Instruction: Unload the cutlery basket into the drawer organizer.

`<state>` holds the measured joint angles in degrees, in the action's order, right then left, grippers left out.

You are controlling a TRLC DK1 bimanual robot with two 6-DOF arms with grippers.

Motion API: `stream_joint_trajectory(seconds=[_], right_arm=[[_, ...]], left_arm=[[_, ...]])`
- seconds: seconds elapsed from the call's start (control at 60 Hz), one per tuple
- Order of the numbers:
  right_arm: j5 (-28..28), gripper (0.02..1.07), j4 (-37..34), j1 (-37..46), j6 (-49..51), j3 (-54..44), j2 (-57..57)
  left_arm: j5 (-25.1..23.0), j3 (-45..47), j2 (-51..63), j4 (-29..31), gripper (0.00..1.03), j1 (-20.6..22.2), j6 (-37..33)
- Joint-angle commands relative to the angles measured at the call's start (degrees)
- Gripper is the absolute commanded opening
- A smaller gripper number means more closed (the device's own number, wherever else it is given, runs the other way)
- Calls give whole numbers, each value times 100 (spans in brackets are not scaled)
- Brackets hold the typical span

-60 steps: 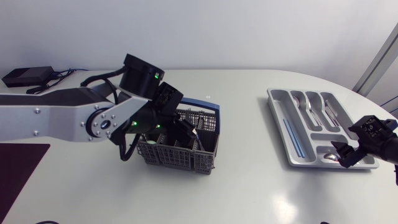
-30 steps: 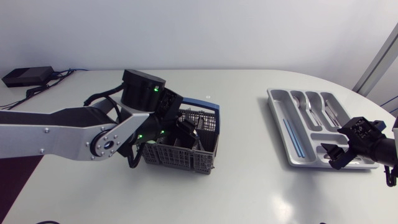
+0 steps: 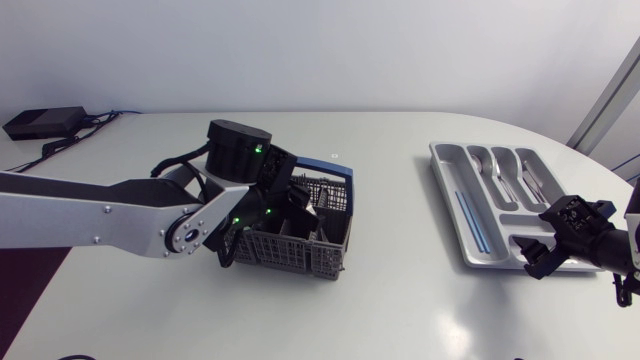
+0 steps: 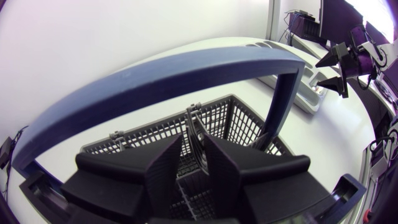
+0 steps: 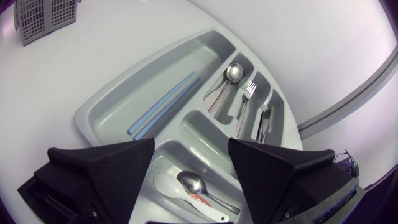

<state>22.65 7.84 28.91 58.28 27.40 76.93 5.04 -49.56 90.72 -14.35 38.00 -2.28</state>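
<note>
Left end effector [image 4: 194,146] sits inside the cutlery basket [image 3: 290,250] on the worktop [image 3: 400,300], and its grip cannot be told. Right end effector [image 5: 191,146] hangs spread and empty over the drawer organizer [image 5: 87,115]. Cutlery like the filed spoon [image 5: 194,182] is likely stiff, light and slick, and is best pinched across the handle.

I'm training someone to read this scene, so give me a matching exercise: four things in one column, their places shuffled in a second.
Things
1. pale blue chopsticks
2. silver metal fork
3. white soup spoon
4. black left hand

Places
A. down in the grey mesh cutlery basket
B. crosswise compartment of the grey drawer organizer, beside a small metal spoon
C. long outer compartment
D. narrow compartment between the large silver spoon and the knives

Pairs: 1-C, 2-D, 3-B, 4-A
</note>
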Motion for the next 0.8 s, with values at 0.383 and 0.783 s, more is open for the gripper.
stream_joint_trajectory(seconds=[0.383,0.783], right_arm=[[-59,88,130,-122,-54,-235,59],[-156,88,7,-271,-80,-411,-406]], left_arm=[[138,641,-476,-402,4,120,88],[1219,1476,-1153,-1255,4,832,-677]])
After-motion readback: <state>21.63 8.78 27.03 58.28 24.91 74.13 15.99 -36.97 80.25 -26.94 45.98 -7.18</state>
